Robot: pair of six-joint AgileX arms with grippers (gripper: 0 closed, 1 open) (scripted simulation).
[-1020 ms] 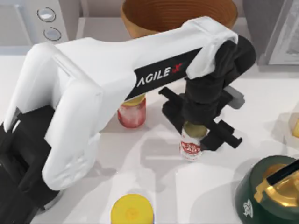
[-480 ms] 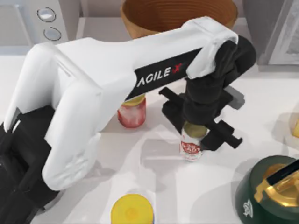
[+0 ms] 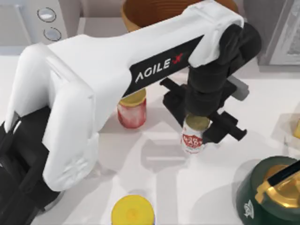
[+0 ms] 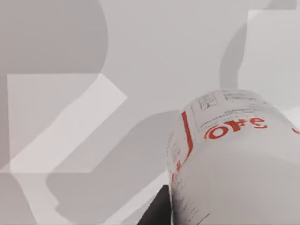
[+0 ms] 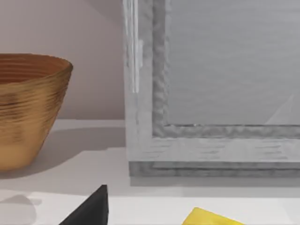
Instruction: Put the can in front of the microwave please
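My left gripper (image 3: 200, 123) is clamped on the can (image 3: 193, 138) near the middle of the table (image 3: 154, 178), one black finger on each side of its dull gold top. The can looks slightly lifted and tilted, its red logo facing the camera above; from my left wrist its white side with red print (image 4: 234, 154) looms close. The microwave (image 3: 28, 18) sits far off at the table's back left corner, its two knobs visible. A red jar (image 3: 131, 110) stands just left of the can, a yellow-lidded container (image 3: 133, 212) nearer the front. My right arm is parked, facing a grey appliance (image 5: 211, 89) and a wooden bowl (image 5: 28, 108).
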